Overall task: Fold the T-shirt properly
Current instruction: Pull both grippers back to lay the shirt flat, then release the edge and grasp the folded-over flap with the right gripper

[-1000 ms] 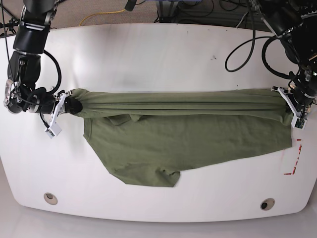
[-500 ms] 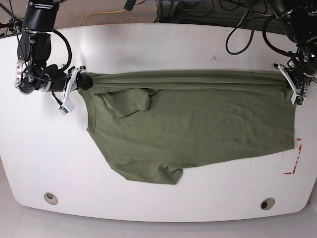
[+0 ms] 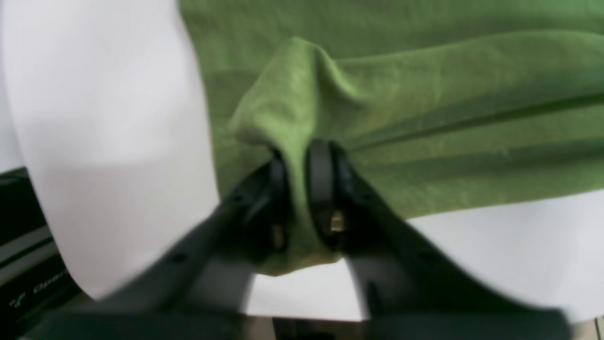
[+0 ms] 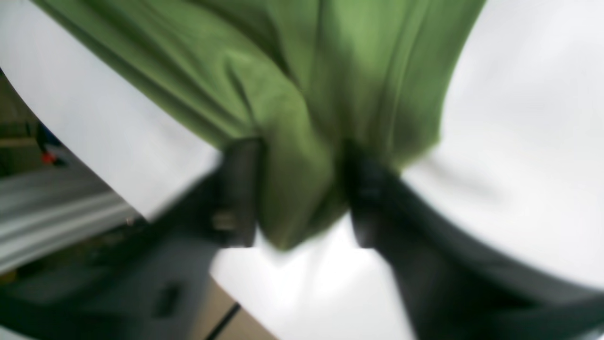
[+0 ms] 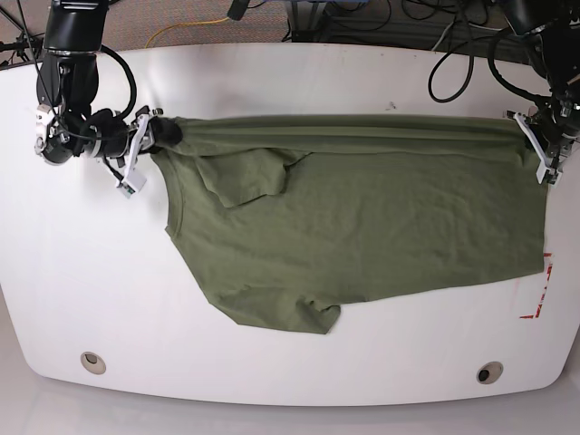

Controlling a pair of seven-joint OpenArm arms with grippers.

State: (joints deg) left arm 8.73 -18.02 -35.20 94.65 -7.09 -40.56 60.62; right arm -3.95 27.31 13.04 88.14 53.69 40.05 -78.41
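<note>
The olive-green T-shirt [image 5: 362,217] lies spread across the white table [image 5: 290,82], its far edge drawn in a straight line between both grippers. One sleeve is folded over near the top left, and the other corner points toward the front. My right gripper [image 5: 159,134] is at the shirt's far-left corner. In the right wrist view that gripper [image 4: 299,156] has its jaws well apart, with the T-shirt [image 4: 330,71] bunched loosely between them. My left gripper [image 5: 535,136] is at the far-right corner. Up close, the left gripper [image 3: 298,158] pinches a thin raised fold of the T-shirt [image 3: 424,94].
Red tape marks [image 5: 539,290] sit at the table's right edge beside the hem. Two round holes [image 5: 91,362] [image 5: 489,372] lie near the front edge. Cables and dark equipment [image 5: 362,18] crowd the floor behind the table.
Both grippers have carried the shirt's edge toward the back of the table, and the cloth has spread out flat. The right gripper's jaws have parted.
</note>
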